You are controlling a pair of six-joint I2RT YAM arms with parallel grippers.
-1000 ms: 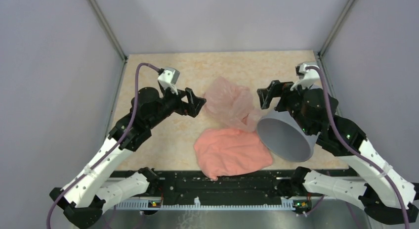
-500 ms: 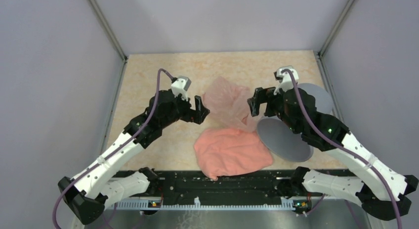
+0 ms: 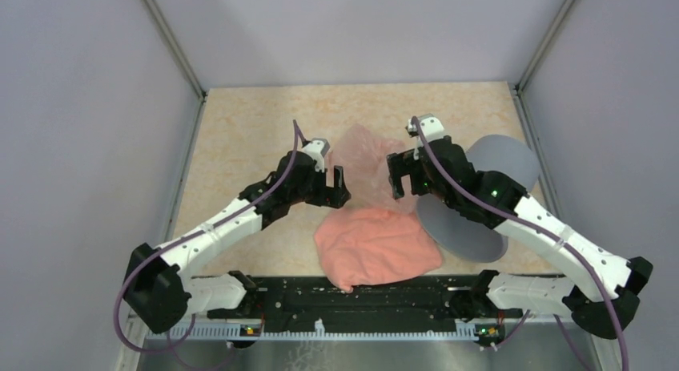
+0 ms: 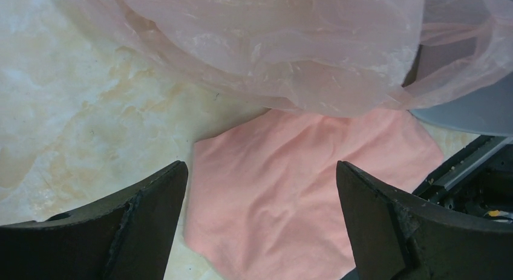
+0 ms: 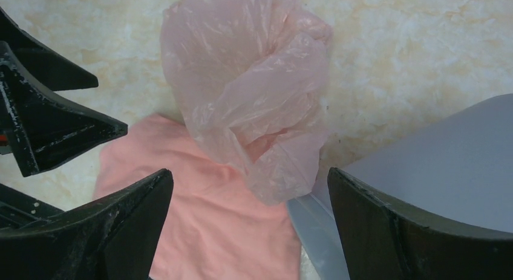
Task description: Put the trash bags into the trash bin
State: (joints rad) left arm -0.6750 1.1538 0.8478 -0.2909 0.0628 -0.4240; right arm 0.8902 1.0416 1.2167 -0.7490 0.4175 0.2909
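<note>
The see-through pale pink trash bag (image 3: 367, 164) lies crumpled mid-table, its lower edge lapping the bin's rim. The grey trash bin (image 3: 463, 227) lies on its side to the right, mouth toward the near edge. My left gripper (image 3: 339, 188) is open and empty just left of the bag. My right gripper (image 3: 395, 176) is open and empty at the bag's right edge, above the bin's mouth. The bag fills the top of the left wrist view (image 4: 272, 44) and the middle of the right wrist view (image 5: 254, 92). The bin's wall shows at the right there (image 5: 435, 165).
An opaque salmon-pink folded sheet (image 3: 376, 247) lies near the front edge, partly under the bag, and shows under both sets of fingers (image 4: 302, 183) (image 5: 199, 231). Grey walls enclose the table. The black rail (image 3: 360, 295) runs along the near edge.
Both arms have swung inward toward the bag. The right gripper has moved left off the bin, uncovering its base. The bag, bin and sheet have not moved.
</note>
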